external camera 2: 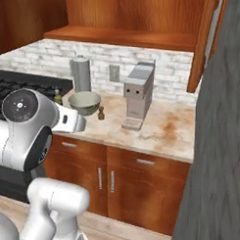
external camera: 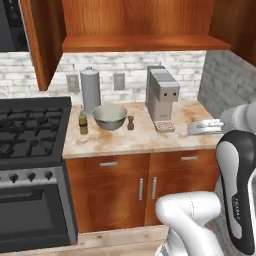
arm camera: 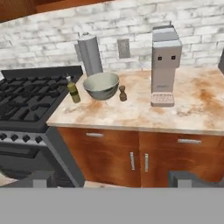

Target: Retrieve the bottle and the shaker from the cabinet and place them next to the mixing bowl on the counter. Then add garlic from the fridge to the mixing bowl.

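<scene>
Bottle [external camera: 83, 124] and shaker [external camera: 130, 122] stand on the counter [external camera: 140, 137], flanking the bowl [external camera: 109, 116], so garlic comes next. The jaws are wide and empty, well back from the counter. Turn toward the fridge [external camera 2: 219, 145] on the right, arm tucked clear of its door

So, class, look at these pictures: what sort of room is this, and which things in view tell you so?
A home kitchen, rendered rather than real. The signs: a gas stove with burner grates and knobs beside a stone-look counter, wooden cabinets above and below, and on the counter a mixing bowl, a coffee machine and a bottle.
</scene>
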Robot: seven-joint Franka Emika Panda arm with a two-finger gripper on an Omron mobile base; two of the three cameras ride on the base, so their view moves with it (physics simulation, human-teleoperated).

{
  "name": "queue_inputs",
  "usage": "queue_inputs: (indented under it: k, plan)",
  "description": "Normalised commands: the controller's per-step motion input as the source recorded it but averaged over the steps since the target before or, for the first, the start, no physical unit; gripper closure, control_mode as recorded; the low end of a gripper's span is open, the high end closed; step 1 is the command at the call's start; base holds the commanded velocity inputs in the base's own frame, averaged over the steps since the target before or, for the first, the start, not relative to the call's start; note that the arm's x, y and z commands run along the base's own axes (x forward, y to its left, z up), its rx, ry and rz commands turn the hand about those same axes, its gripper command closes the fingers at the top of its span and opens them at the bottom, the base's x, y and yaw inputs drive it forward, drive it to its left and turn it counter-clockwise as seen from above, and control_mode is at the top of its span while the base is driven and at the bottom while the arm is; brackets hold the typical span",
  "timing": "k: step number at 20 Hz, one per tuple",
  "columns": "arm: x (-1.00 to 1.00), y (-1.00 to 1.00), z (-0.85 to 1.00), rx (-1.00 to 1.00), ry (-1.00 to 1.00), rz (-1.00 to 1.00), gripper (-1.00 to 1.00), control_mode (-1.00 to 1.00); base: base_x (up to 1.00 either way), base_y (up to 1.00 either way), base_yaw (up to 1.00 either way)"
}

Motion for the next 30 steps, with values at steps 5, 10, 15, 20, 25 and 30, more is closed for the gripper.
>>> queue_inputs:
  k: [5,10,15,20,25,30]
  plan:
    - [0.00,0.00,0.00,0.00,0.00,0.00,-1.00,1.00,0.00,0.62,0.84]
    - [0.00,0.00,0.00,0.00,0.00,0.00,-1.00,1.00,0.03,0.08,1.00]
    - [0.00,0.00,0.00,0.00,0.00,0.00,-1.00,1.00,0.01,0.31,0.95]
    - [0.00,0.00,0.00,0.00,0.00,0.00,-1.00,1.00,0.04,0.24,0.78]
    - [0.00,0.00,0.00,0.00,0.00,0.00,-1.00,1.00,0.06,0.01,0.70]
    - [0.00,0.00,0.00,0.00,0.00,0.00,-1.00,1.00,0.50,-0.10,0.54]
